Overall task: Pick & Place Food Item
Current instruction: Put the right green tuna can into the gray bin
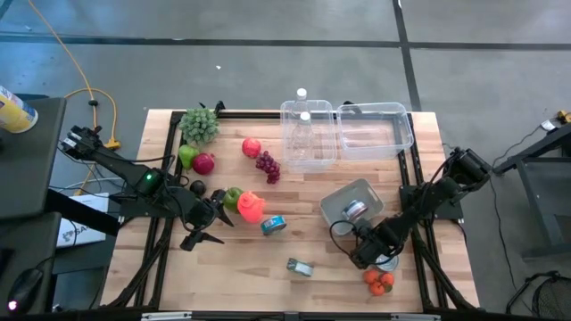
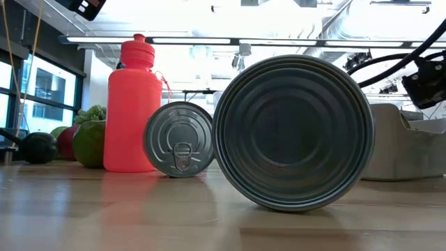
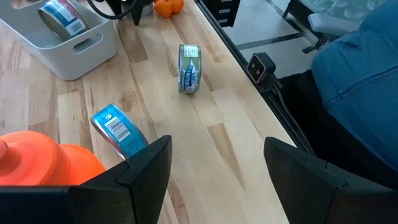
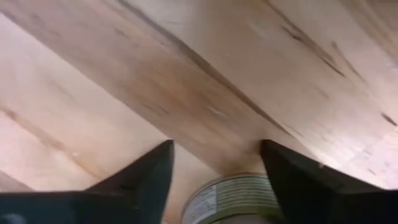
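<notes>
the right claw hangs low over the near right part of the wooden worktop, its fingers spread, with a labelled can standing between them; whether the pads touch the can cannot be told. just beside it lie small oranges, and a grey bin with another can inside sits just behind. the left claw waits released near the worktop's left middle, next to an orange-red bottle, a green apple and a blue-labelled can on its side. a further can lies alone toward the near edge. farther back are grapes, a red apple, a green leafy bunch, a pear and a dark red fruit, plus two clear tubs, one holding bottles. grey floor surrounds the worktop; the level view shows ceiling lights and windows behind. at the near edge, blue fabric shows in the left wrist view.
</notes>
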